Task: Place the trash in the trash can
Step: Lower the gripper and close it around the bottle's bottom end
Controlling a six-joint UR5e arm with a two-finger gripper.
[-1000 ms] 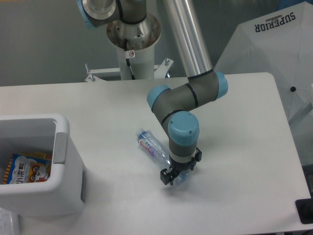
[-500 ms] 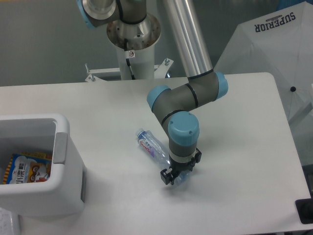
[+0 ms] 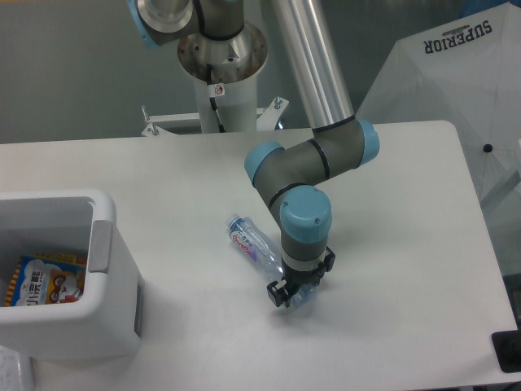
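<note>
Down near the middle of the white bench (image 3: pixel 391 204), the tool (image 3: pixel 291 295) points at the surface with its dark fingers (image 3: pixel 278 293) set on either side of the base end of the clear plastic bottle (image 3: pixel 253 242). The fingers look drawn in close against the bottle, though I cannot tell whether they truly clamp it. The bottle lies on its side on the bench, cap end toward the upper left, with its pink-and-blue label facing up; its lower right end is hidden under the tool and the blue-capped wrist. Well apart to the left, at the bench's near left corner, stands the white trash can (image 3: pixel 104 326), a grey panel on its right wall. Inside it lies a colourful printed packet (image 3: pixel 45 281). A white umbrella (image 3: pixel 456 90) lettered SUPERIOR shows beyond the bench at the upper right.
</note>
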